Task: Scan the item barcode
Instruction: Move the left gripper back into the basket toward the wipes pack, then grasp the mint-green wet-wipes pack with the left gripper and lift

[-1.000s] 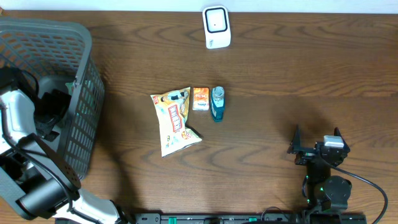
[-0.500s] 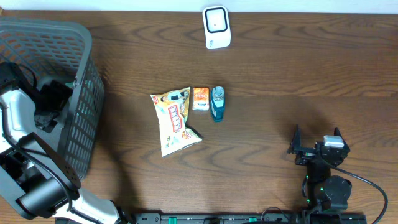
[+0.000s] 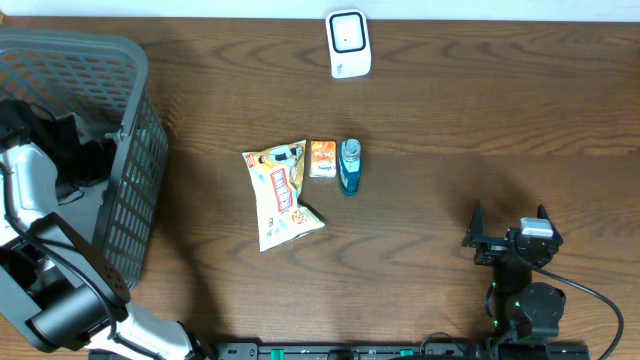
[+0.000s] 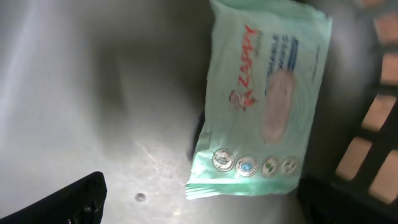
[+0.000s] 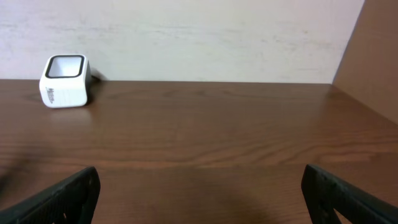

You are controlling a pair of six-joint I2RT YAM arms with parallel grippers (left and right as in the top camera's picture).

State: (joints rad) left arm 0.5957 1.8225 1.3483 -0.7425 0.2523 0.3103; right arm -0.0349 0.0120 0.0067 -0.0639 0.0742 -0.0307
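Our left gripper hangs nose-down with jaws spread wide, while our right gripper sits low on its folded arm, jaws wide too.

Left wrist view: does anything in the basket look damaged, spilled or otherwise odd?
Nothing stands out. The green wipes pack lies flat and intact on the basket floor beside the mesh wall; no spill shows.

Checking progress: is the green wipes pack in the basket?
In: the wipes pack lies flat on the floor of the basket, beside its lattice wall.
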